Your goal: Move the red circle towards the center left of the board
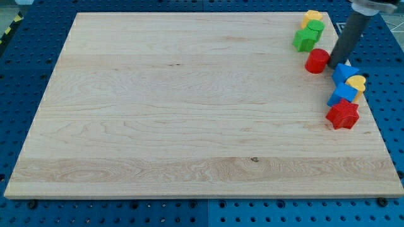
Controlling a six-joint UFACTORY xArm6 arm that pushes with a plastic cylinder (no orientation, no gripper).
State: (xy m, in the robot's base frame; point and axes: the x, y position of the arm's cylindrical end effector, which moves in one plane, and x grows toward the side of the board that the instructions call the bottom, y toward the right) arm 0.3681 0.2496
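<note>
My tip (332, 62), the end of a smooth dark cylindrical rod with no fingers to open or close, rests just right of the red circle (317, 60), touching or nearly so, near the pale wooden board's (189, 107) upper right. Above sit a green star (305, 40), a green block (315, 26) and a yellow block (312, 15). Below cluster two blue blocks (344, 72) (341, 94), a yellow heart (356, 82) and a red star (343, 115). No writing is legible.

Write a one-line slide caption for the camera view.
My tip touches the red circle on its right, near the board's top-right block cluster.
</note>
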